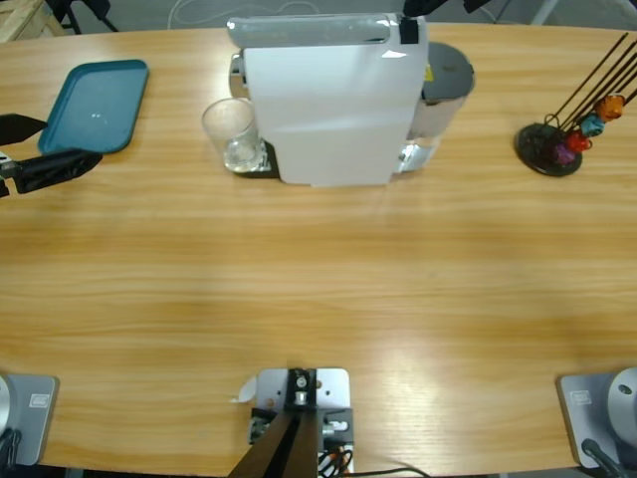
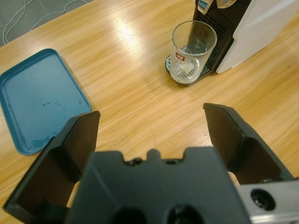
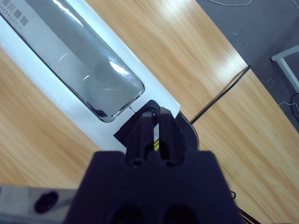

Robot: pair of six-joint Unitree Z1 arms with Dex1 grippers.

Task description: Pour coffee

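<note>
1. My left gripper (image 2: 152,126) is wide open. It holds nothing, and I see bare table (image 2: 140,93) between my two black jaws.
2. From above, my left gripper (image 1: 45,149) comes in at the left edge of the table (image 1: 318,289), just beside the blue tray (image 1: 95,105).
3. The blue tray (image 2: 37,100) is flat and has nothing on it but a faint ring mark.
4. A clear glass (image 2: 192,51) stands upright on the small dark drip plate (image 2: 174,74) of the coffee machine (image 2: 261,28). The glass has a little red mark on its side.
5. In the bottom of the glass I see a thin pale pool that may be the coffee (image 2: 186,70), but I cannot tell for sure.
6. From above, the glass (image 1: 231,132) is touching the left side of the big white coffee machine (image 1: 333,100).
7. My right gripper (image 3: 154,123) has its two jaws pressed close together. It is right above the top back end of the white machine (image 3: 70,60), by a dark part.
8. A stand of thin dark rods (image 1: 557,134) is at the far right of the table. It has small red, orange, blue and purple capsules (image 1: 587,129) on it.
</note>
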